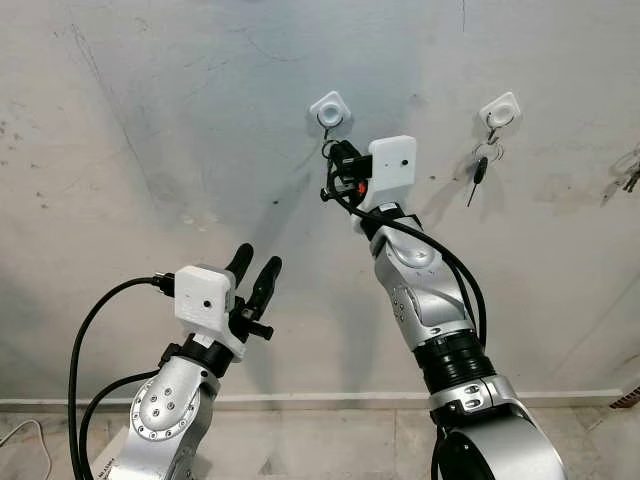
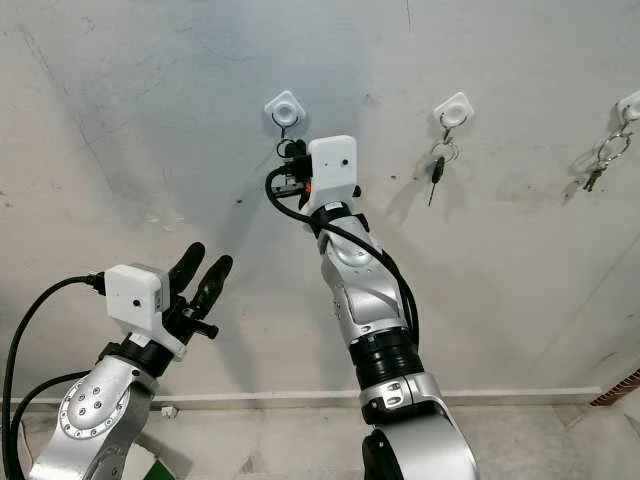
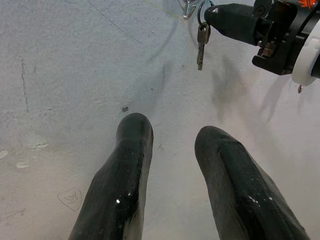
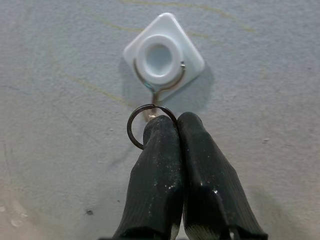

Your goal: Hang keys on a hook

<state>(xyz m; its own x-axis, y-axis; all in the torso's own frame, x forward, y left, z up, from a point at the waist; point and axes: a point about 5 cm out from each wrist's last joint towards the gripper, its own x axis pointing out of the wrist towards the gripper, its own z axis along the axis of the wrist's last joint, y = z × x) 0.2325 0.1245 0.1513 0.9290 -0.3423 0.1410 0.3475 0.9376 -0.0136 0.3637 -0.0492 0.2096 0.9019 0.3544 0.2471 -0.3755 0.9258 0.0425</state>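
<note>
I see the right end effector (image 4: 170,131) pinched closed on the key ring (image 4: 150,125), ring just under the wire hook (image 4: 159,75) at 6 o'clock; whether they touch is unclear. The key (image 3: 201,44) hangs below the fingers. Left end effector (image 1: 254,272) spread apart, holding nothing, at 7 o'clock, bare wall (image 1: 150,120) around it. Neighbouring hook (image 1: 499,110) at 3 o'clock carries keys

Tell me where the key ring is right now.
The key ring is pinched in the right gripper, raised against the wall just below the white hook; its key dangles beneath.
</note>
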